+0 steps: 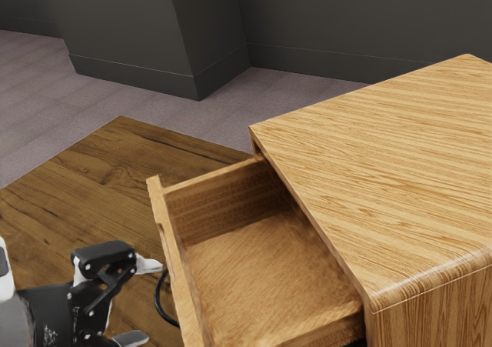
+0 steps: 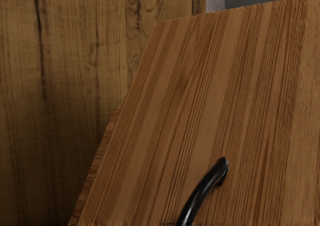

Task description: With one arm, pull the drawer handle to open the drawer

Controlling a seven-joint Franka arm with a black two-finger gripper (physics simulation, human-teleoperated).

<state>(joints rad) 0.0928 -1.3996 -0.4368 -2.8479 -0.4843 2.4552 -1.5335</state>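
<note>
While drawer (image 1: 257,274) stands pulled out, light wood, black handle (image 2: 202,193), end effector (image 1: 144,301) spread.

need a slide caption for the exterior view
Light wooden drawer standing open from its wooden cabinet, black two-finger gripper open beside the curved black handle.

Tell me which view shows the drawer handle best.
The wrist view: the drawer handle stands close and dark against the pale drawer front. The exterior view catches just a thin black curve of it, beside the open drawer's front.
</note>
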